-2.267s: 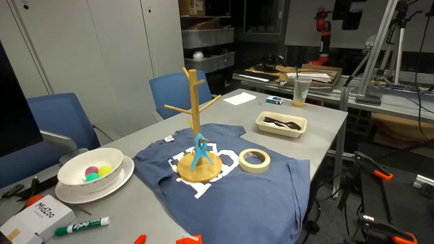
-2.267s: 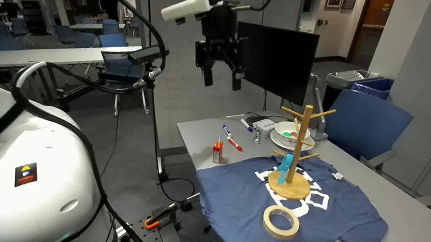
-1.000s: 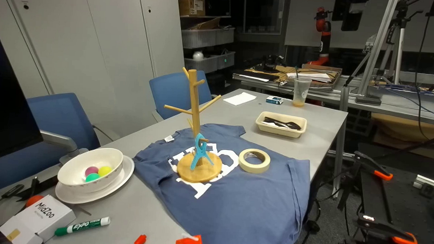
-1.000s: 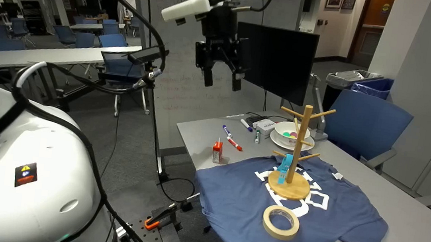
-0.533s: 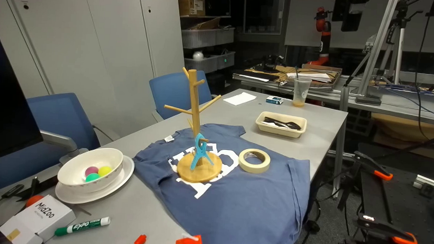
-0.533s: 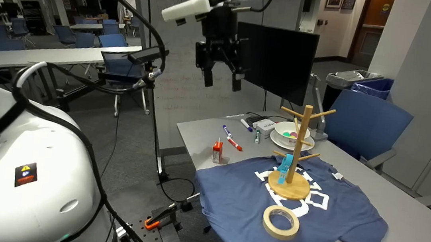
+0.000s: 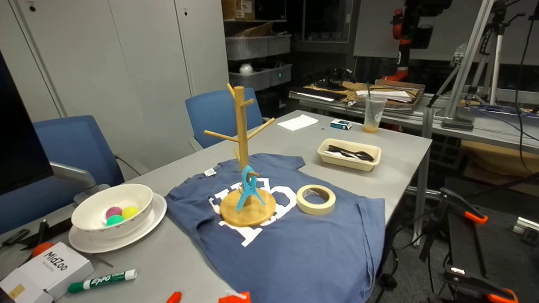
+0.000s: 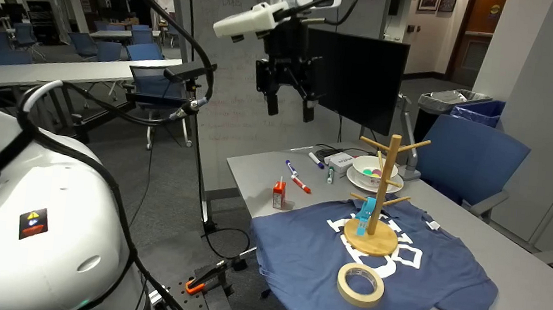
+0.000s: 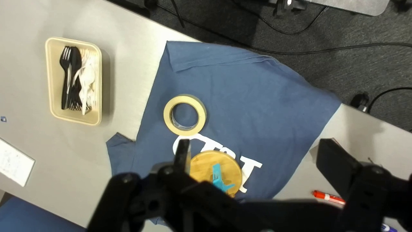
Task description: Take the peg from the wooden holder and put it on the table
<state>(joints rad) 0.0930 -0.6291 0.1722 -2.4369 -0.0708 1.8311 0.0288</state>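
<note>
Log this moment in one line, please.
tool: open, empty, high | peg: on holder, not yet on table | holder: upright on shirt

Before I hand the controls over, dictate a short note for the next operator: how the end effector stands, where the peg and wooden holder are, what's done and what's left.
End effector: open, holding nothing, high above the table.
Peg: still on the wooden holder, apparently hung on a low cross arm; whether its legs touch the base I can't tell.
Holder: upright on the blue shirt.
Done: no grasp made; the peg is not yet off.
Left: come down, grip the peg, free it from the arm, set it on the table.
</note>
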